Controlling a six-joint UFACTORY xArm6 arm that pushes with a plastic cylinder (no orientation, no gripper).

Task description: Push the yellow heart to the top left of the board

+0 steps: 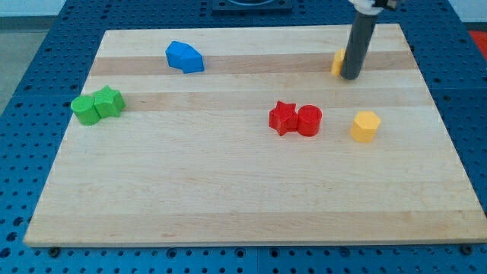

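Note:
A yellow block (pixel 337 62), mostly hidden behind my rod, sits near the view's top right of the wooden board (pixel 228 190); its shape cannot be made out. My tip (pixel 351 77) rests on the board right against that block's right side. A yellow hexagonal block (pixel 365 126) lies lower, at the right.
A blue block (pixel 185 57) lies at the top left. A green cylinder (pixel 85 110) and a green star (pixel 109 101) touch at the left edge. A red star (pixel 283 117) and a red cylinder (pixel 310 120) touch at centre right.

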